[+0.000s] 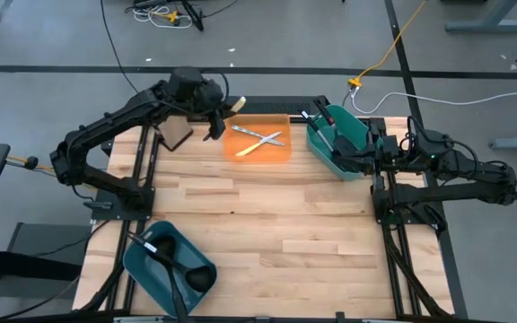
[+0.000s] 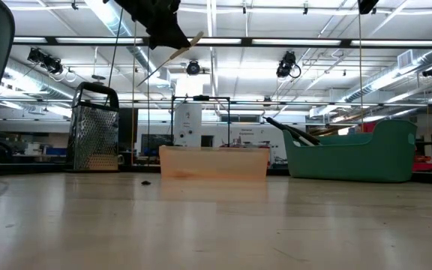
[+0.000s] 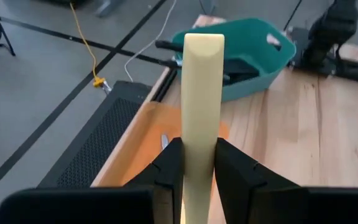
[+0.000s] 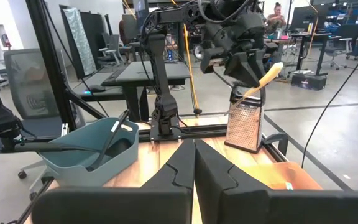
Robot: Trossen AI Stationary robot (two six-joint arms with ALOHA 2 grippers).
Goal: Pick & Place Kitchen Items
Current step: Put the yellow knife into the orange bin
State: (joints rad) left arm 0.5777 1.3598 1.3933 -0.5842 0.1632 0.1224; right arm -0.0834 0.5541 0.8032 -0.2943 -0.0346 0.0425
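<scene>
High view: left gripper [image 1: 225,112] clamped on pale yellow-handled utensil [image 1: 237,106] above orange tray [image 1: 281,152] | right gripper [image 1: 359,160] closed

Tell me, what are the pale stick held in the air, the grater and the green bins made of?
The stick in the left gripper looks like matte pale wood or plastic; hard to say which. The grater looks like metal: shiny, perforated, with a dark handle. The bins look like smooth moulded plastic, uniformly teal with rounded rims.
</scene>
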